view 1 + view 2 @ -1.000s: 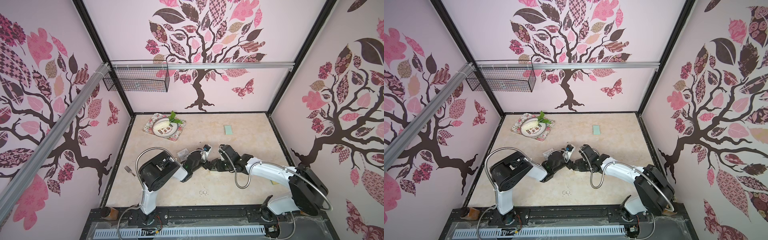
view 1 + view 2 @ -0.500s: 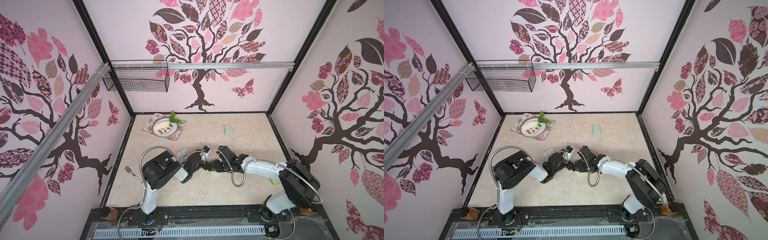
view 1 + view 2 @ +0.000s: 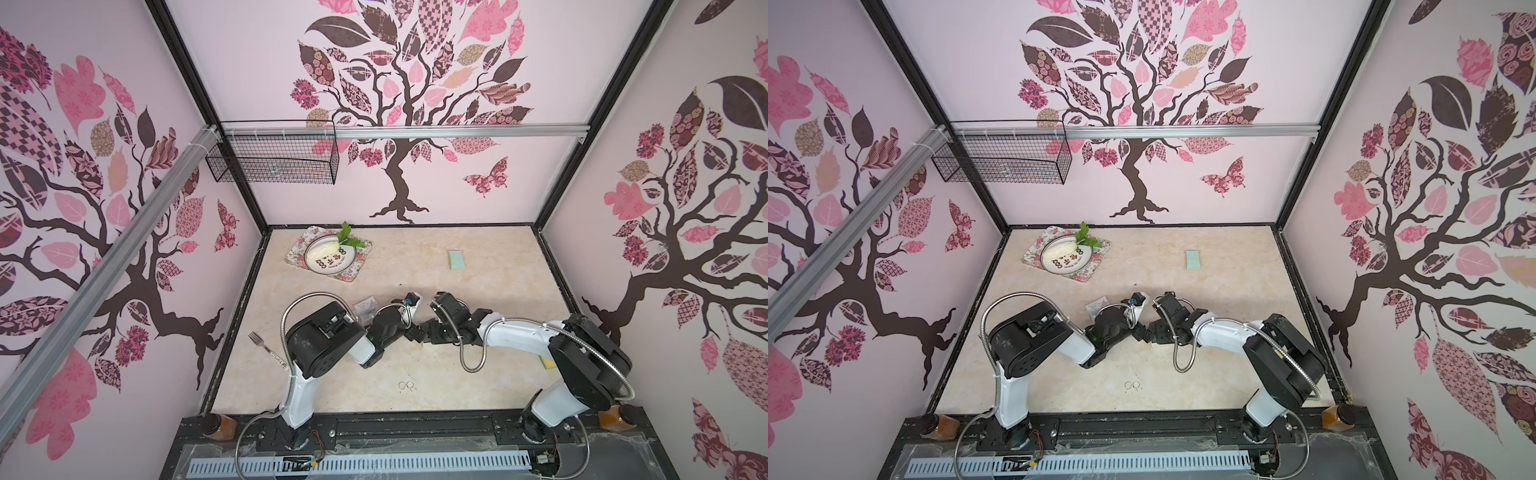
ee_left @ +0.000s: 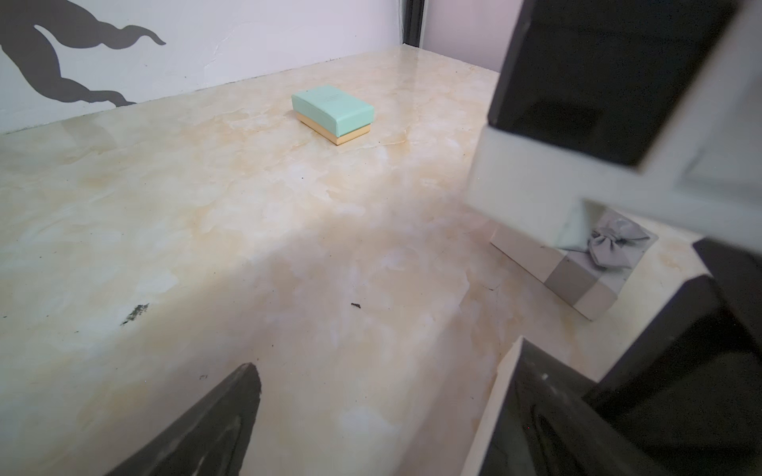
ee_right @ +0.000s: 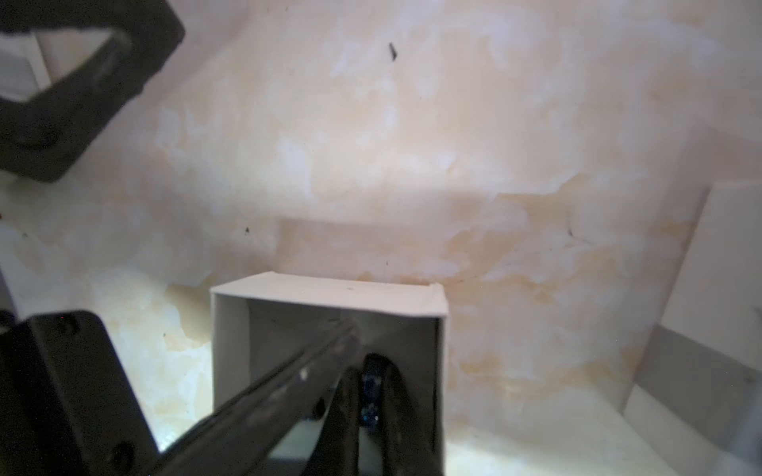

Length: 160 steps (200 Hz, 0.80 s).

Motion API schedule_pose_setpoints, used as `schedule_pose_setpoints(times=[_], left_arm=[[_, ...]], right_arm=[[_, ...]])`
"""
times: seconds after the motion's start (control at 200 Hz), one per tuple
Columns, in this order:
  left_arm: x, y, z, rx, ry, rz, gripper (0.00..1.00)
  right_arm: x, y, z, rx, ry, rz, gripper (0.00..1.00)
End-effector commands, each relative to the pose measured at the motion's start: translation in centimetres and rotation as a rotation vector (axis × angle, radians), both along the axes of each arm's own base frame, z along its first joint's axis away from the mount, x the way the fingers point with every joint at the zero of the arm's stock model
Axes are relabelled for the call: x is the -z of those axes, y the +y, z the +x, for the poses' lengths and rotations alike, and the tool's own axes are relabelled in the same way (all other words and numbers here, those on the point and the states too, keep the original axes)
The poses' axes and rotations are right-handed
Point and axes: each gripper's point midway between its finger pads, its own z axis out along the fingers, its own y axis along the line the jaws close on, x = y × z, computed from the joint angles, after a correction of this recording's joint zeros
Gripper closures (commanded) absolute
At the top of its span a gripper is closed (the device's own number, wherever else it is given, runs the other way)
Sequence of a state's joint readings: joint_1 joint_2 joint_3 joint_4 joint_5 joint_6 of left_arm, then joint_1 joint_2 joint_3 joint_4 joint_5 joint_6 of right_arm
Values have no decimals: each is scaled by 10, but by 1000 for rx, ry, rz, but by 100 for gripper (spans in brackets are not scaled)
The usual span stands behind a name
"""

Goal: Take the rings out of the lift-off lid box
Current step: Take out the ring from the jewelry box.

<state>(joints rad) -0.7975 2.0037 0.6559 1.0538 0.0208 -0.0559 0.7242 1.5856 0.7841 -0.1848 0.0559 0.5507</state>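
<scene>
Open white box, lower centre of the right wrist view: it is entered by the right gripper, which is clenched inside it. A small dark item with blue glints is seen between the fingers; whether it is a ring cannot be told. The left gripper is spread wide astride the box's side wall, with nothing grasped. The white lid, tied with a grey bow, is set on the tabletop. Two silvery rings are laid side by side, lower centre in both top views.
</scene>
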Motion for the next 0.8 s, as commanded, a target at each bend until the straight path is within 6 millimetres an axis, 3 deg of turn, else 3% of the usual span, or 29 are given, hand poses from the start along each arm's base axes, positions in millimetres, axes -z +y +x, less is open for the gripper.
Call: schedule_pose_setpoints(times=[0.0, 0.375, 0.795], left_arm=[[13, 5, -4, 1, 15, 23, 2], [14, 3, -4, 5, 19, 23, 2], [14, 5, -5, 3, 23, 31, 2]], right_arm=[[8, -8, -4, 18, 22, -43, 97], [-26, -7, -1, 10, -56, 12, 100], [-33, -2, -5, 8, -80, 92, 100]])
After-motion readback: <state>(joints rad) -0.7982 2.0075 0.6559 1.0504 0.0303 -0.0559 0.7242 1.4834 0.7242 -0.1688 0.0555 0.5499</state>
